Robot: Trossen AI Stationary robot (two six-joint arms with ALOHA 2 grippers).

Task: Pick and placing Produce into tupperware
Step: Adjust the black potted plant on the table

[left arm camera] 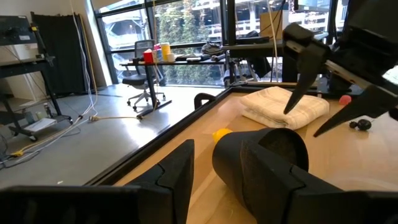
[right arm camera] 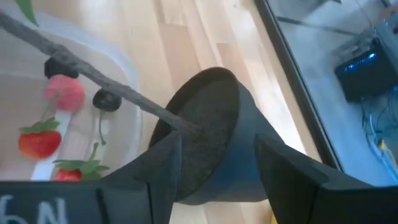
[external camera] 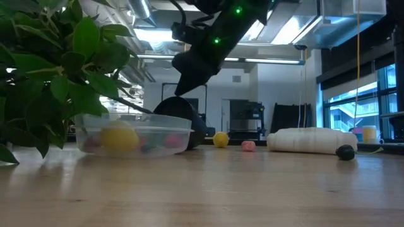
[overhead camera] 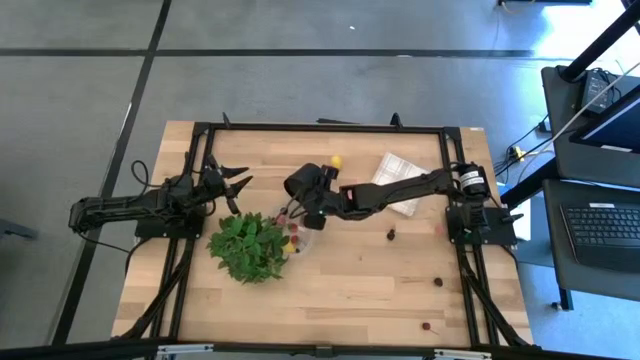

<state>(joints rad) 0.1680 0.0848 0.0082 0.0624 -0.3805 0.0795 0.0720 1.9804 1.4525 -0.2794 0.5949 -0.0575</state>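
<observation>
The produce is tiny and light: soft berries that bruise if squeezed, and firmer, round yellow pieces that roll, so I'd nip each across its middle, gently. Several already lie in the tupperware [external camera: 158,130], among them a yellow piece [external camera: 118,137] and strawberries [right arm camera: 38,142]. Others are loose beyond it: a lemon [external camera: 220,139], a pink berry [external camera: 248,145] and a dark berry [external camera: 344,152] farther off by the folded cloth [external camera: 309,140].

The right gripper [right arm camera: 214,155] hangs just above the tupperware, fingers spread and empty. The left gripper [overhead camera: 238,188] waits on the tupperware's far side, fingers slightly apart, holding nothing. A tipped black pot [external camera: 189,120] lies just behind the tupperware, and the plant [overhead camera: 248,245] is beside it.

The surface [external camera: 252,189] is pale, smooth wood; the room is a bright office with big windows
</observation>
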